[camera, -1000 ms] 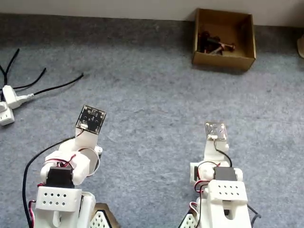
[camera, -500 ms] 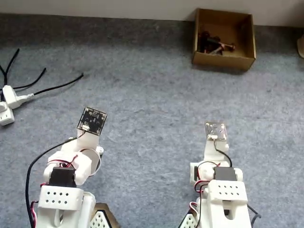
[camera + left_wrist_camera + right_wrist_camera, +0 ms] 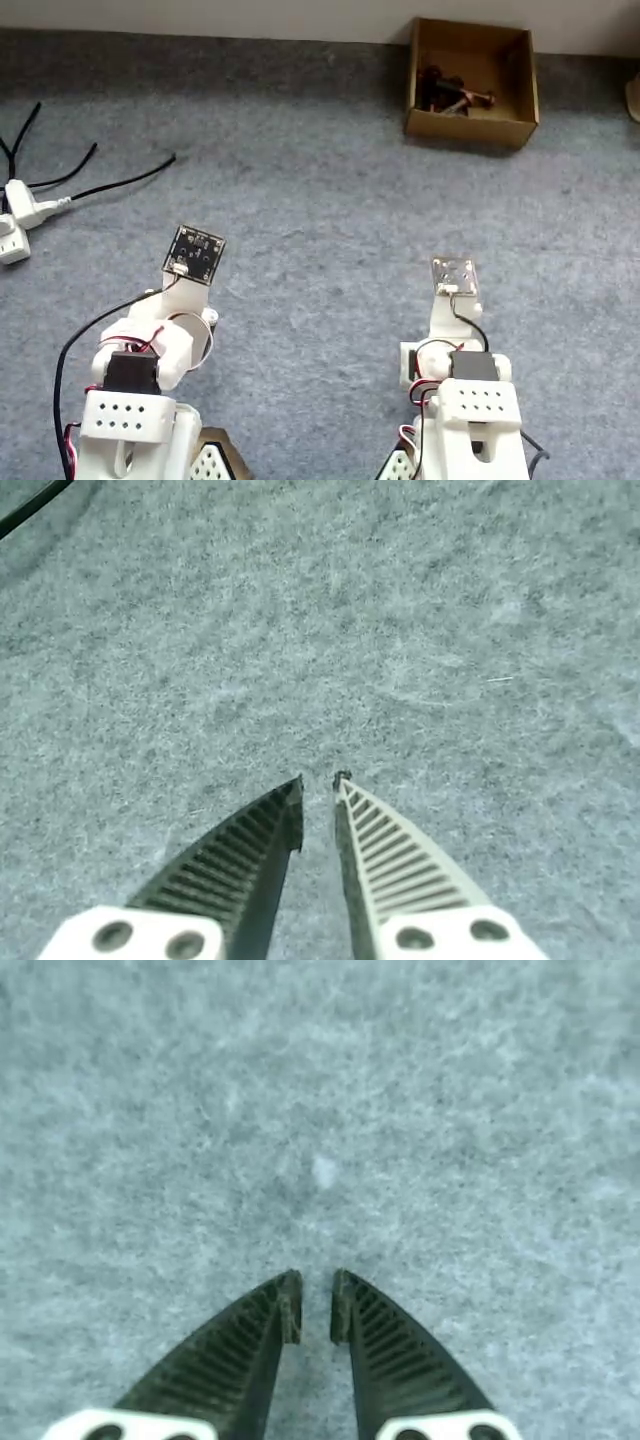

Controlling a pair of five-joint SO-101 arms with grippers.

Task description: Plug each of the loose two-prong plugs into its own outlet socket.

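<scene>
At the far left edge of the grey carpet lie a white plug (image 3: 28, 208) with its black lead and a white socket block (image 3: 10, 245), with black cords (image 3: 120, 180) trailing beside them. My left arm (image 3: 193, 255) stands at the near left, well short of them. Its gripper (image 3: 318, 780) hovers over bare carpet, shut with nothing in it, and a black cord (image 3: 30, 500) crosses one corner of the left wrist view. My right arm (image 3: 453, 277) is at the near right. Its gripper (image 3: 314, 1282) is shut and empty over bare carpet.
A brown cardboard box (image 3: 468, 128) holding small dark and red parts sits at the back right near the wall. Grey carpet (image 3: 320, 200) stretches between the arms and the box. A pale object (image 3: 634, 98) pokes in at the right edge.
The left arm has shifted slightly, its wrist moving a little down and to the right. The right arm has not moved.
</scene>
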